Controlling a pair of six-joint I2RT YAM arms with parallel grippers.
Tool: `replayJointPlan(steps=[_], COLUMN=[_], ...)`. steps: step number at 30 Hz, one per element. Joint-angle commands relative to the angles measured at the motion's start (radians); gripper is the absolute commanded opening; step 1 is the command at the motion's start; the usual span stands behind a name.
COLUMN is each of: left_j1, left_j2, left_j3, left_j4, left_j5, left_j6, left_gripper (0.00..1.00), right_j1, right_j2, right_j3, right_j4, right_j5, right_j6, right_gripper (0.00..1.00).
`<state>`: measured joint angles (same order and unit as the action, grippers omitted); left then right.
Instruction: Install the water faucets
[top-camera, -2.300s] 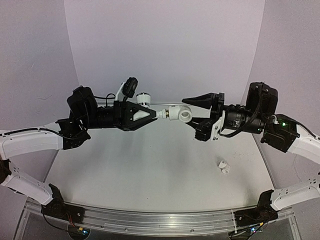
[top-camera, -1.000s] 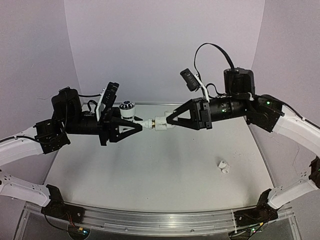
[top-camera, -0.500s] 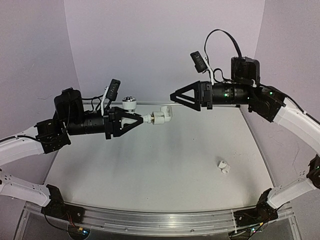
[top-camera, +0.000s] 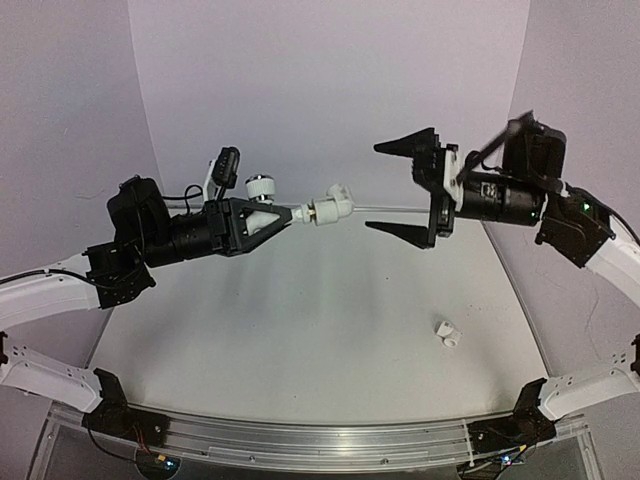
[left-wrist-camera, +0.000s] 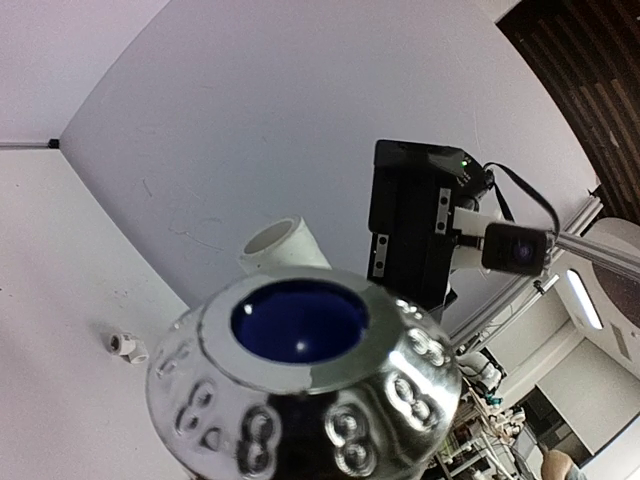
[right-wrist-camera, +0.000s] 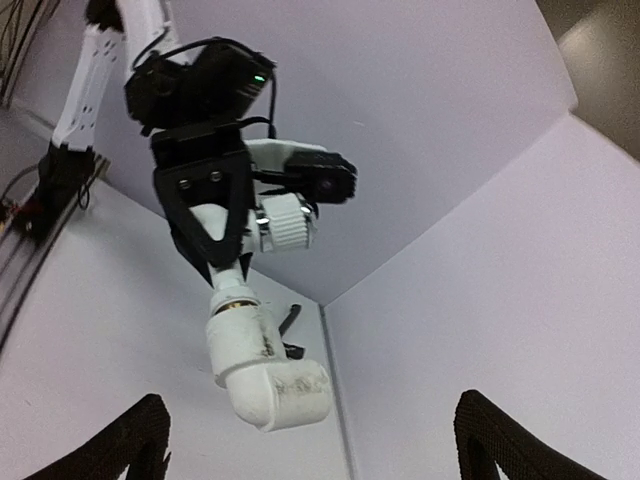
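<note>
**Hold.** The faucet (top-camera: 262, 214) is carried clear of the bench (top-camera: 300, 330), clenched in the left end effector (top-camera: 283, 216) at the tap body. It is laid roughly level, knob (top-camera: 261, 186) uppermost. This is judged to be so that its outlet end is offered toward the other arm.

**Mating.** A white elbow fitting (top-camera: 330, 206) is seen on that outlet end, just past a brass-coloured collar (right-wrist-camera: 233, 290). How fully it is seated cannot be told.

**Right side.** The right end effector (top-camera: 392, 187) is released, its fingers (top-camera: 405, 145) spread wide. It is apart from the elbow fitting, on the side away from the left end effector, and is judged free to regrip or turn the fitting.

**Spare part.** A short tubular fitting (top-camera: 448, 334) is left lying on the bench, well below and beyond the elbow fitting, nearer the right arm.

**Materials.**
- The elbow fitting is smooth, matt white plastic, scuffed at the bend, with an open round mouth (left-wrist-camera: 283, 240).
- The knob is ribbed at the rim. From the left wrist it reads as shiny and embossed, with a glossy blue inset (left-wrist-camera: 298, 320).
</note>
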<state>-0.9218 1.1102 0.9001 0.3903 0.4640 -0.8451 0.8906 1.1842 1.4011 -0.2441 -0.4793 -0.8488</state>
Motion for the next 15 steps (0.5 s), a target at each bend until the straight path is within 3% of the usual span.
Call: replayJointPlan(steps=[1,4,15], left_j1=[0.003,0.003,0.003], left_j2=[0.036,0.063,0.128], left_j3=[0.030,0.044,0.065], left_j4=[0.171,0.184,0.263], left_j5=[0.107,0.155,0.262], left_j6=[-0.134,-0.160,-0.214], left_gripper=[0.00,0.00,0.00], right_j1=[0.065,0.099,0.135], right_j2=[-0.074,-0.096,-0.069], right_j3=[-0.106,-0.167,-0.226], right_j4=[0.031,0.063,0.131], right_j5=[0.021,0.031,0.106], right_j6=[-0.555,-0.673,-0.812], right_gripper=[0.95,0.90,0.74])
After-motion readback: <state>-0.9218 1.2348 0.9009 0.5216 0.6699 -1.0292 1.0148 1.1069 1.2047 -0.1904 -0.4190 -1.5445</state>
